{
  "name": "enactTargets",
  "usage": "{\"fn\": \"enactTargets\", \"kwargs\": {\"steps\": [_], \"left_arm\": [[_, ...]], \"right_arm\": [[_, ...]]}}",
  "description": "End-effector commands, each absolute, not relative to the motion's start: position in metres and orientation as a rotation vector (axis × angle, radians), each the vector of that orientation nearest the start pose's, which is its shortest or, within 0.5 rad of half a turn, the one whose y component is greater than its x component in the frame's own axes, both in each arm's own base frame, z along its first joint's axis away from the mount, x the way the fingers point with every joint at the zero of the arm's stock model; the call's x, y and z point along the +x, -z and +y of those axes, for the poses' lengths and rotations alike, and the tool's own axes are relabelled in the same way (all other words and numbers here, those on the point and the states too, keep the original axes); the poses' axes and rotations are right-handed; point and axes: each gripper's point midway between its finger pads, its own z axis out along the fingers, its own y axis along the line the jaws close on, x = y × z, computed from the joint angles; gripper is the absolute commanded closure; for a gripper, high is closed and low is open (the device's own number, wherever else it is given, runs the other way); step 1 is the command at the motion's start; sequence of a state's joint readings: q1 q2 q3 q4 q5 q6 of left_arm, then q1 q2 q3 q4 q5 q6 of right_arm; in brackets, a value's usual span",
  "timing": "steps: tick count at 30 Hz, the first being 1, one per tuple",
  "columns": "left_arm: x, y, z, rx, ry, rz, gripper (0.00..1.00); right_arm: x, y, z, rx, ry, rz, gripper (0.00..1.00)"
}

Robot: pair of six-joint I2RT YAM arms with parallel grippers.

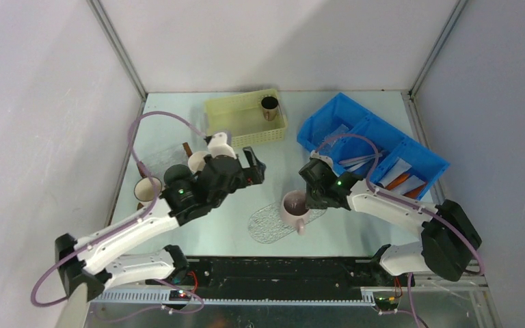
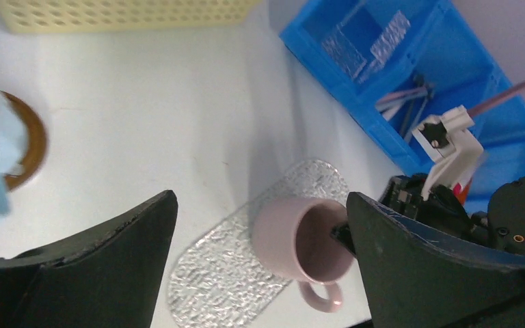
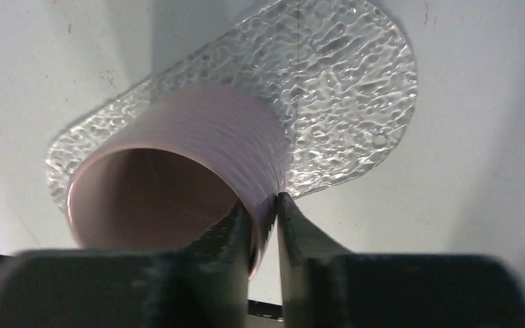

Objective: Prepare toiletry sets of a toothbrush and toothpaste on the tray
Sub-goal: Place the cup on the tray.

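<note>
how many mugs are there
4: pink mug on the clear tray, dark one in the yellow basket, cream one at the left edge, pale one half behind the left arm; others may be hidden.

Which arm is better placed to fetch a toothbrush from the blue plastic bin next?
Right, probably. The right hand pinches the rim of the pink ceramic mug close to the blue plastic bin holding slim toothbrushes; it need only let go. The open left hand hovers farther off.

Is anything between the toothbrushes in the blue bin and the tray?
Yes. The right gripper sits between the toothbrushes and the tray, its fingers pinching the wall of the pink mug that stands on the tray.
</note>
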State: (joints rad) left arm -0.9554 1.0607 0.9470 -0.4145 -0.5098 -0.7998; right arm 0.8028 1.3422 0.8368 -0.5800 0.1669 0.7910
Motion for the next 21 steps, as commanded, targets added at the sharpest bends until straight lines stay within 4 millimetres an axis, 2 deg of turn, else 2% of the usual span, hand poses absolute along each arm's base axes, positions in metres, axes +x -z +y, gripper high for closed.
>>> {"fn": "enactTargets", "kwargs": {"steps": [1, 3, 8, 13, 18, 21], "left_arm": [[0.251, -0.245, -0.200, -0.144, 0.480, 1.966, 0.00], [0.251, -0.248, -0.189, -0.149, 0.473, 1.940, 0.00], [0.246, -0.262, -0.171, -0.102, 0.474, 1.864, 0.00], [0.243, -0.272, -0.157, -0.078, 0.474, 1.807, 0.00], [0.244, -0.273, -0.150, -0.065, 0.474, 1.823, 0.00], [0.246, -0.273, -0.147, -0.073, 0.471, 1.826, 0.00]], "right_arm": [[0.214, -0.074, 0.222, 0.027, -0.304, 2.662, 0.92], [0.216, -0.078, 0.223, -0.011, -0.289, 2.662, 1.00], [0.224, -0.092, 0.217, -0.170, -0.211, 2.636, 1.00], [0.236, -0.113, 0.200, -0.384, -0.070, 2.579, 1.00], [0.248, -0.119, 0.186, -0.578, 0.005, 2.518, 1.00], [0.259, -0.117, 0.180, -0.636, 0.056, 2.491, 1.00]]}}
